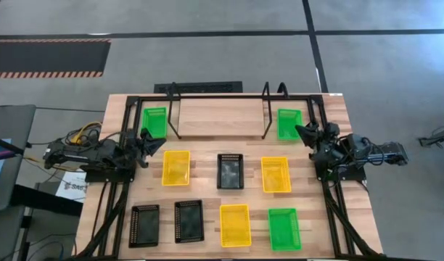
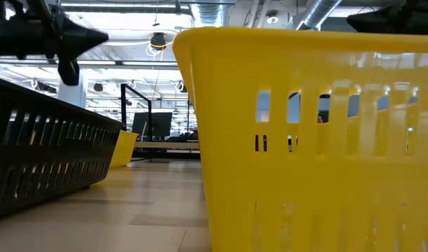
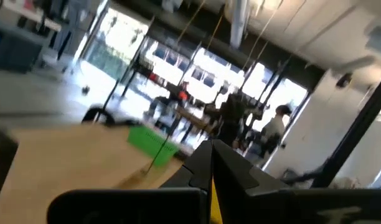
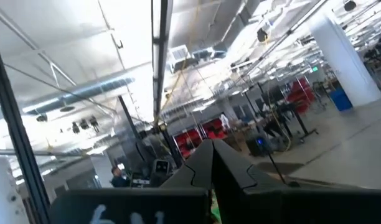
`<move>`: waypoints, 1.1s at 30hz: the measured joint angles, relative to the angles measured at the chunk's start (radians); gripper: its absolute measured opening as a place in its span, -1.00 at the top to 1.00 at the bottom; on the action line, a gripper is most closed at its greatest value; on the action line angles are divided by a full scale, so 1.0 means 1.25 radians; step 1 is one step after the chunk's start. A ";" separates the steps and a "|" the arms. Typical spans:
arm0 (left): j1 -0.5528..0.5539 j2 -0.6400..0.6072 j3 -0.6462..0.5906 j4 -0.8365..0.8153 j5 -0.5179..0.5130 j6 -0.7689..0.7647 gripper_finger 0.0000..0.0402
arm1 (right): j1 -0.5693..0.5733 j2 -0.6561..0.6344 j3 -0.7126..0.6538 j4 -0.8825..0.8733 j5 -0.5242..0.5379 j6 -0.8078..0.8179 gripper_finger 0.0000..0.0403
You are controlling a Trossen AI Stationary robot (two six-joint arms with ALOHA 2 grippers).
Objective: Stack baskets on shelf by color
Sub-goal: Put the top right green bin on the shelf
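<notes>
Both grippers, left [image 1: 151, 139] and right [image 1: 303, 132], are idling with fingers closed and empty. Nine baskets are lying on the tabletop [image 1: 207, 217]; the shelf [image 1: 218, 116] is standing bare. Risk: snagging shelf uprights.

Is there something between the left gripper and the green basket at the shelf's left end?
Nothing visible. In the high view the left gripper, shut, sits right beside the green basket next to the shelf. The nearest yellow basket lies off to the side.
</notes>
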 joint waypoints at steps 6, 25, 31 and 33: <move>0.000 0.015 0.070 -0.014 -0.073 0.136 1.00 | 0.000 0.002 0.016 0.034 -0.002 0.045 0.83; 0.000 0.427 0.432 -0.810 -0.359 -0.280 0.63 | 0.000 0.149 0.397 -0.583 0.213 0.098 0.63; 0.000 0.468 0.432 -0.767 -0.336 -0.310 0.47 | 0.000 0.267 0.509 -0.703 0.237 0.134 0.46; 0.000 0.467 0.432 -0.764 -0.336 -0.312 0.46 | -0.004 0.313 0.558 -0.783 0.269 0.183 0.42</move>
